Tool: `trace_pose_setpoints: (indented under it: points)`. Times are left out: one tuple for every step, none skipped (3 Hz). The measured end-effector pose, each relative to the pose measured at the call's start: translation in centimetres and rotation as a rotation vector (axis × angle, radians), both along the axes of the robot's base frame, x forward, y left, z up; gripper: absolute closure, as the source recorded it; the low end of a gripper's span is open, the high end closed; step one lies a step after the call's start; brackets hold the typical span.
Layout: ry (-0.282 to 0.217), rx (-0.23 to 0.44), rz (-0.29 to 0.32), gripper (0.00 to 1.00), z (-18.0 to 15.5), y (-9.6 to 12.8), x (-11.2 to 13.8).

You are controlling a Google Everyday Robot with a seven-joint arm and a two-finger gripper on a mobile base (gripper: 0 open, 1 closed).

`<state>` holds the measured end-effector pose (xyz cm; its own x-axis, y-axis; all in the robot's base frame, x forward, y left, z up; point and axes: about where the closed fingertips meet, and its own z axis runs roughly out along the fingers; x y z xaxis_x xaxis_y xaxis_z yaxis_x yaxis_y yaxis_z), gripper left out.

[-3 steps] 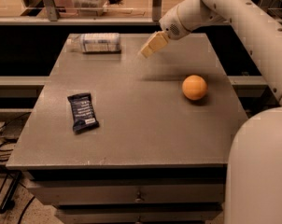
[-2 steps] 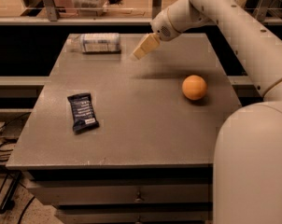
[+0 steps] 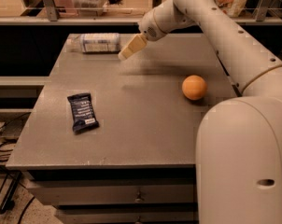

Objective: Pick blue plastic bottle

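Observation:
The blue plastic bottle (image 3: 95, 43) lies on its side at the far left of the grey table (image 3: 145, 120), cap to the left. It is clear with a pale blue-white label. My gripper (image 3: 130, 48) hangs over the far middle of the table, just right of the bottle's base and a little above the surface, not touching it. Its pale fingers point down and left toward the bottle.
An orange ball (image 3: 194, 87) rests at the right side of the table. A dark navy snack bar wrapper (image 3: 82, 112) lies at the front left. My arm (image 3: 225, 27) spans the right side. A shelf with clutter runs behind the table.
My gripper has moved left across the far side of the table, closer to the bottle. The bottle, ball and wrapper have not moved.

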<state>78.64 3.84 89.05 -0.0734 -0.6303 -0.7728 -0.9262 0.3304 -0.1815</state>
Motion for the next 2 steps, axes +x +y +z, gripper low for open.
trace_pose_setpoints:
  points:
    - [0.004, 0.020, 0.016, 0.00, -0.3, 2.3, 0.7]
    - [0.015, 0.040, 0.028, 0.00, -0.6, 4.1, 1.3]
